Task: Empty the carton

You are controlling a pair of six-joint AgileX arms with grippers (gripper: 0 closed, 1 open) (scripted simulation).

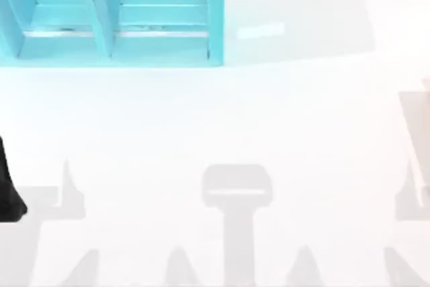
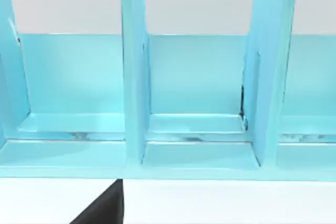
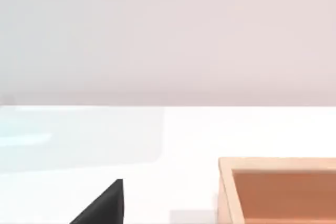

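Observation:
The carton is partly in view. My left arm (image 1: 9,186) is a dark shape at the table's left edge, parked low. In the left wrist view a black part of my left gripper (image 2: 102,207) juts in, facing the turquoise shelf unit (image 2: 134,77) across a strip of white table. A black part of my right gripper (image 3: 102,205) appears in the right wrist view over the white table, with the carton, an open orange-brown wooden box (image 3: 278,187), close beside it.
The big turquoise shelf unit (image 1: 111,15) stands at the table's back left, its upright dividers forming open bays. Grey shadows of the arms and the camera stand lie across the front of the white table (image 1: 235,119).

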